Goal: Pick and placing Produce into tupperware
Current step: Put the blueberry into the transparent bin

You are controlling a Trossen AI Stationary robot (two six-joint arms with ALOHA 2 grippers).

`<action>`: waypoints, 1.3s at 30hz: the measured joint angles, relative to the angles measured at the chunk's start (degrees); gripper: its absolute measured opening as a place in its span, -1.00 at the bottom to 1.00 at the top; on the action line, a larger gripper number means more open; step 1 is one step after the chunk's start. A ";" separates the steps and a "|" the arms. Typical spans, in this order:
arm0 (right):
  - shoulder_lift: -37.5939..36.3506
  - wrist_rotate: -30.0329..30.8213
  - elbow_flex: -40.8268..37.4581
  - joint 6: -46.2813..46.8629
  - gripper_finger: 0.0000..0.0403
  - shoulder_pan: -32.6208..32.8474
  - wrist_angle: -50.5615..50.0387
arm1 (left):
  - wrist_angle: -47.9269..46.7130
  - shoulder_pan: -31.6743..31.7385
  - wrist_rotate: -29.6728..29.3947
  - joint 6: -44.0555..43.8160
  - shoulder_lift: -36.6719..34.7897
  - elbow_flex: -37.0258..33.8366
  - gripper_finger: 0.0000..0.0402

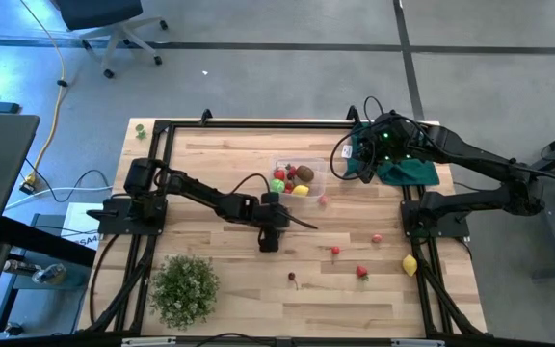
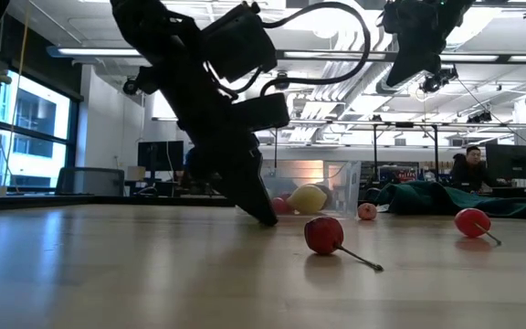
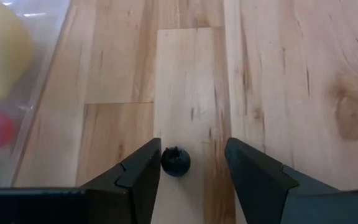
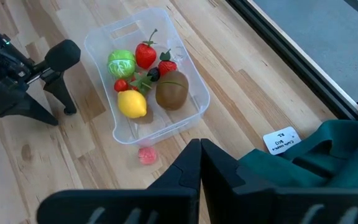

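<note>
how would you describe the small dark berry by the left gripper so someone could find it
Start at the clear tub mid-table, then go to the left gripper beside it, tips down on the wood. The dark berry lies on the table between its open fingers, against one of them. It is the only loose fruit that is blackish; the others are red, pink or yellow.

One clear tupperware (image 4: 143, 93) is seen ahead of the right gripper (image 4: 200, 163), and eight pieces of produce are counted inside it: one green ball (image 4: 121, 63), three strawberries (image 4: 145, 55), one small red fruit (image 4: 122, 85), one dark berry (image 4: 153, 73), one lemon (image 4: 132, 104) and one kiwi (image 4: 171, 90). One pink fruit (image 4: 146, 155) is counted just outside the tub. One dark berry (image 3: 176, 161) is seen between the left gripper's (image 3: 191, 171) fingers.
</note>
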 joint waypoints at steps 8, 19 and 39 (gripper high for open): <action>0.00 0.02 0.00 0.00 -1.00 -0.02 0.00 | -2.03 -0.03 -0.40 0.13 -0.02 0.43 -0.12; 0.00 0.00 0.00 0.00 -1.00 -0.02 0.00 | -3.12 0.01 -1.40 0.18 -0.11 0.45 -0.13; 0.00 0.02 0.00 0.00 -1.00 0.00 0.00 | -2.63 -0.05 -1.12 -0.29 -0.04 0.36 -0.65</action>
